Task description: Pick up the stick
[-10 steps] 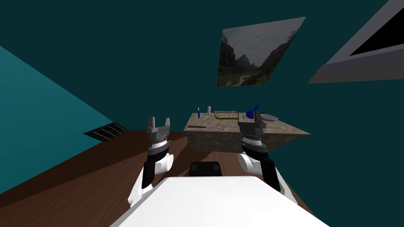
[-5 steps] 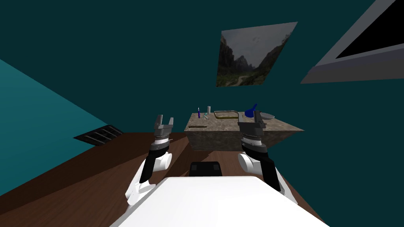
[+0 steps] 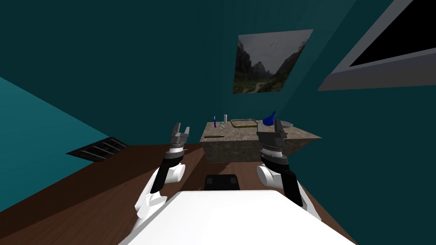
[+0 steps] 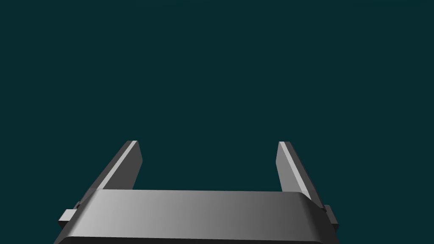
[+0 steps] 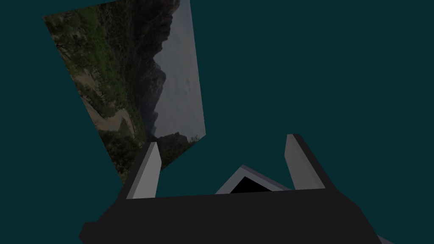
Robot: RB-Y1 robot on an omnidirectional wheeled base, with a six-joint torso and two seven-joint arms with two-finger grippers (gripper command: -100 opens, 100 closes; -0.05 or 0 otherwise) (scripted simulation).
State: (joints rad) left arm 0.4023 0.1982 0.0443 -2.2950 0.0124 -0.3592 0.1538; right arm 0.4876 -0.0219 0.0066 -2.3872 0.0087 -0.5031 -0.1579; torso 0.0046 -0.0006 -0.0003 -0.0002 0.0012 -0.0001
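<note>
While both arms stand raised short of the stone-patterned table [image 3: 238, 149], you will find the stick [image 3: 214, 137], thin and brown, lying flat near the tabletop's front left corner, at seven o'clock from the tray [image 3: 244, 123]. Left gripper [image 3: 180, 129]: at nine o'clock from the stick, off the table's left edge, fingers [image 4: 127, 165] spread wide, holding nothing. Right gripper [image 3: 272, 126]: at three o'clock from the stick, jaws likewise wide and empty.

Bare table [image 3: 242, 135] surrounds the stick [image 3: 213, 137]; a grey cylinder [image 3: 225, 119] stands beyond.
</note>
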